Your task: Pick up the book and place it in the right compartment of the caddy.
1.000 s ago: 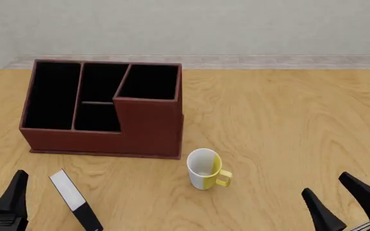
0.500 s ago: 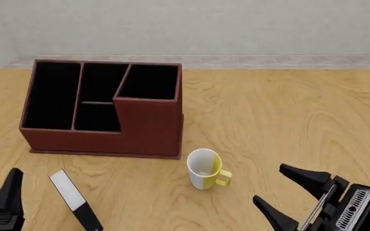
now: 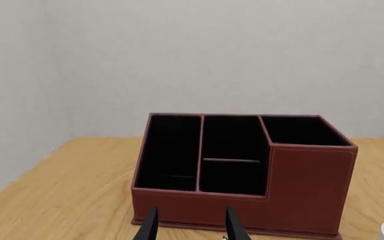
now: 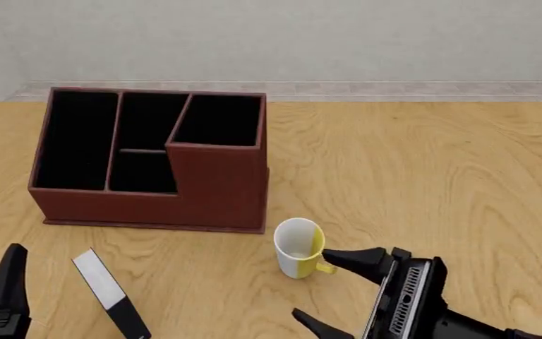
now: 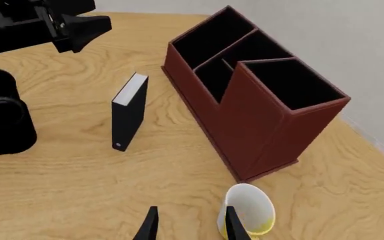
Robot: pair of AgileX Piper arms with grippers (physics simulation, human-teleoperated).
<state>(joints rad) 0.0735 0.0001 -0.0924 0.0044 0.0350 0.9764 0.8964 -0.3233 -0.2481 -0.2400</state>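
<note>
The black book point(image 4: 113, 295) with a white page edge stands on the table at the front left, in front of the reddish-brown caddy point(image 4: 205, 194). It also shows in the right wrist view point(image 5: 128, 114). The caddy's right compartment point(image 4: 219, 120) is black-lined and holds nothing. My left gripper point(image 3: 190, 222) is open and empty, left of the book; one finger point(image 4: 5, 279) shows in the front view. My right gripper point(image 4: 313, 284) is open and empty, turned sideways, its far fingertip by the mug's handle.
A white and yellow mug point(image 4: 298, 248) stands in front of the caddy's right corner, right of the book. It shows beside my right finger in the right wrist view point(image 5: 249, 210). The caddy's other sections point(image 4: 75, 138) hold nothing.
My right gripper has swung left across the front of the table and turned sideways, ending next to the mug. My left gripper has drifted slightly left. The book has not moved.
</note>
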